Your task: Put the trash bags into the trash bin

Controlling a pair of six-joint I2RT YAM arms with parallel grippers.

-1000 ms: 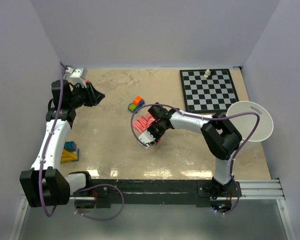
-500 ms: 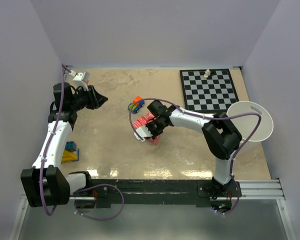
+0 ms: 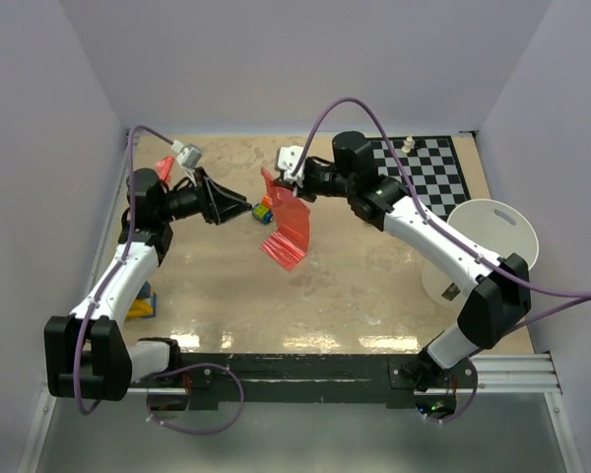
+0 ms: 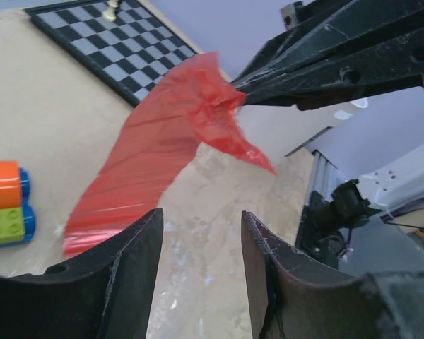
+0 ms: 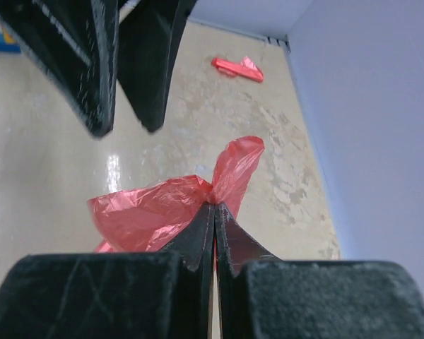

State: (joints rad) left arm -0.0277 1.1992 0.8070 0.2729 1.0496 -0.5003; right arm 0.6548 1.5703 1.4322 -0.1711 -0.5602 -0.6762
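A trash bag (image 3: pixel 287 229) of thin red film hangs in the air above the middle of the table. My right gripper (image 3: pixel 277 184) is shut on its bunched top corner; the pinch shows in the right wrist view (image 5: pixel 213 207) with the film (image 5: pixel 152 215) spilling left. My left gripper (image 3: pixel 243 207) points at the bag from the left, a short way off, open with nothing between its fingers (image 4: pixel 201 215). In the left wrist view the bag (image 4: pixel 159 145) droops from the right gripper's tips (image 4: pixel 234 88). The white trash bin (image 3: pixel 490 246) stands at the right edge.
A checkerboard (image 3: pixel 414 177) with a chess piece (image 3: pixel 408 144) lies at the back right. A small toy car (image 3: pixel 264 210) sits just behind the bag. A small red piece (image 3: pixel 164 166) lies at the back left, and coloured blocks (image 3: pixel 138 301) sit by the left arm.
My right gripper closed on the bag, lifted it off the table and carried it toward the back. My left gripper swung right toward the bag and opened wider.
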